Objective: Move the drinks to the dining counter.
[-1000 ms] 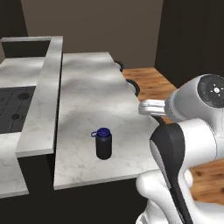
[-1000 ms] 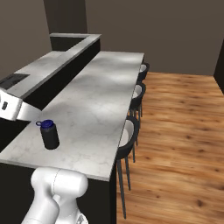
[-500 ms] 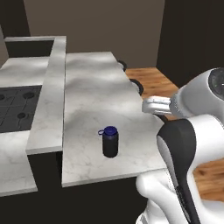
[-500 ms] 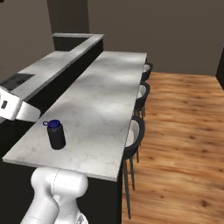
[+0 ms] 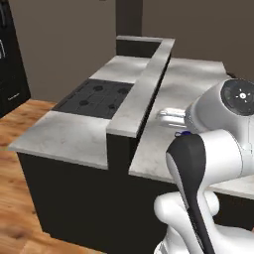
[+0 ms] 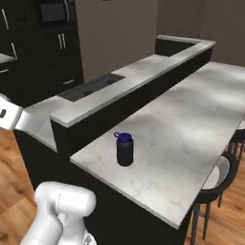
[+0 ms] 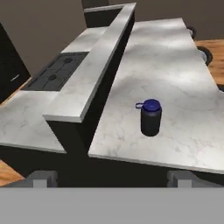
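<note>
Honestly, sitting mid-frame on counter (image 7: 183,144): black bottle (image 7: 151,117); pincer (image 7: 111,179) released, risking leaving other drinks unfetched.

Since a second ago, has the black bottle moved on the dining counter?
No. The black bottle stands near the same end of the dining counter, beside the raised ledge; the camera shifted.

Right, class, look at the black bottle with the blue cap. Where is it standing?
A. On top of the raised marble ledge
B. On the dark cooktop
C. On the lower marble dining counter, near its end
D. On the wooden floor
C. The black bottle stands upright on the dining counter, near its end and apart from the raised ledge, which runs between it and the cooktop.
</note>
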Robot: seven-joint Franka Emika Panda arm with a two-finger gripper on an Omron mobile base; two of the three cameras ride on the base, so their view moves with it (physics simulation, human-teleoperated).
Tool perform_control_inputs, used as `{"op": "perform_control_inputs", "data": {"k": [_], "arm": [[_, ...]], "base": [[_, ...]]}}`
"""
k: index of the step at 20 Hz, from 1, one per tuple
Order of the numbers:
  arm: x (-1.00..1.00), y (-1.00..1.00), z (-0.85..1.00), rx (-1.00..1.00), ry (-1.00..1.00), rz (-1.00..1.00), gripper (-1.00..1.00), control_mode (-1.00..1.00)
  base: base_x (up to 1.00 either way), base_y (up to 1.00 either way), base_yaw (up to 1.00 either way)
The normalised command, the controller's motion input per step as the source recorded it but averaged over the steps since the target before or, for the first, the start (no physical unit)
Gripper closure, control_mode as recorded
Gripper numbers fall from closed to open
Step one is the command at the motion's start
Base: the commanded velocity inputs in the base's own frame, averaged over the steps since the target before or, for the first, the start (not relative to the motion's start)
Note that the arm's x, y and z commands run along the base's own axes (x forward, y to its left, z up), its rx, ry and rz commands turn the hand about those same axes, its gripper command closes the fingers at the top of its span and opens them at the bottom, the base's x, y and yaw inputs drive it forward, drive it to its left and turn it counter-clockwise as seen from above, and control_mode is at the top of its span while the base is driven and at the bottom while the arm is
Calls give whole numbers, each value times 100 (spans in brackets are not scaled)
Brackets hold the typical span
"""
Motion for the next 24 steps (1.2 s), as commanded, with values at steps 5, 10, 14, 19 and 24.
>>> {"op": "perform_control_inputs", "data": {"k": [5,10,14,19,24], "arm": [[0,0,0,0,0,0,-100,100],[0,0,0,0,0,0,-100,100],[0,0,0,0,0,0,-100,100],[0,0,0,0,0,0,-100,100],[0,0,0,0,0,0,-100,100]], "base": [[0,0,100],[0,0,100],[0,0,100],[52,-4,87],[100,-36,9]]}}
